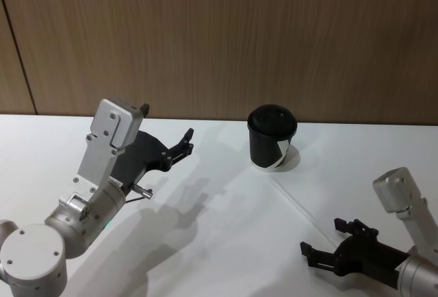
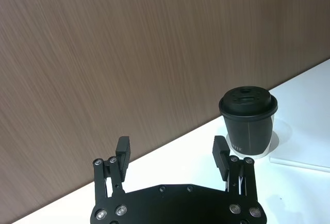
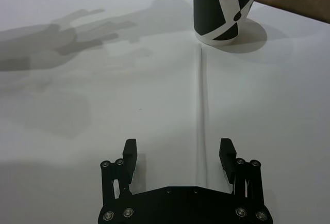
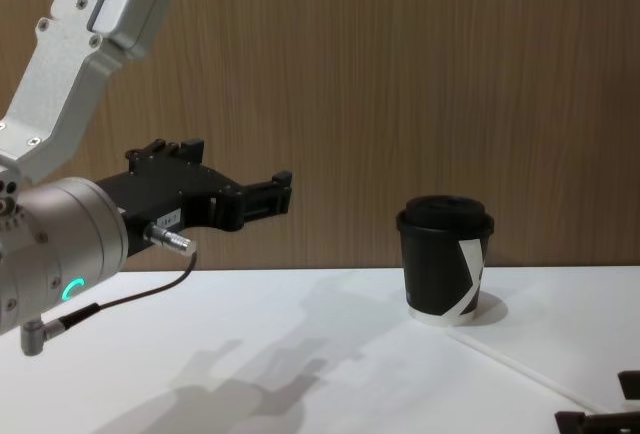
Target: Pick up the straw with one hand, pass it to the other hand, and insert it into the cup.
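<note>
The long thin white straw (image 3: 201, 110) is lying flat on the white table (image 1: 205, 242), one end by the small black paper cup (image 1: 272, 136). The right black gripper (image 3: 178, 146) is hanging wide open over the other end. The left black gripper (image 1: 186, 143) is hovering open, well apart.

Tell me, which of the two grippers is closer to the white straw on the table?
The right gripper: open and low, right at the near end of the straw. The left gripper is farther away, left of the cup.
</note>
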`<action>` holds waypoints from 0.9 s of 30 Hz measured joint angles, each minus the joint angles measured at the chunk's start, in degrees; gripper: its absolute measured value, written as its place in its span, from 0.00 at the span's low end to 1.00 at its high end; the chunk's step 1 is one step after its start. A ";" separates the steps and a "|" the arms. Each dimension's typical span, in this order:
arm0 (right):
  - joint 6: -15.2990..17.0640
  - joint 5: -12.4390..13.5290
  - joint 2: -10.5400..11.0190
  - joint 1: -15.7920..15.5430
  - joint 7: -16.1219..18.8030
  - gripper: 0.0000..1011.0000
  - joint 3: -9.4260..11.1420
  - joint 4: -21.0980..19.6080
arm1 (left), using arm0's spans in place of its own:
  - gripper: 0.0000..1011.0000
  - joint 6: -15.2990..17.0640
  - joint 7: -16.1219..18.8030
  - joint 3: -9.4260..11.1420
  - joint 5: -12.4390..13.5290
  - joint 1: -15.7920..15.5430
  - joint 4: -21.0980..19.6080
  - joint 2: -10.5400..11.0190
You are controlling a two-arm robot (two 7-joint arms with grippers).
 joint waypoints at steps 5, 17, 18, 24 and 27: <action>0.62 0.31 0.00 0.20 -0.08 0.99 -0.23 0.05 | 0.99 0.00 0.00 0.00 0.00 0.00 0.00 0.00; 1.55 0.80 -0.23 0.61 -1.07 0.99 -0.66 0.18 | 0.99 0.00 0.00 0.00 0.00 0.00 0.00 0.00; 1.57 0.82 -0.24 0.63 -1.10 0.99 -0.68 0.18 | 0.99 0.00 0.00 0.00 0.00 0.00 0.00 0.00; 1.73 0.93 -0.28 0.73 -1.33 0.99 -0.77 0.21 | 0.99 0.00 0.00 0.00 0.00 0.00 0.00 0.00; 1.80 0.97 -0.30 0.76 -1.45 0.96 -0.81 0.23 | 0.99 0.00 0.00 0.00 0.00 0.00 0.00 0.00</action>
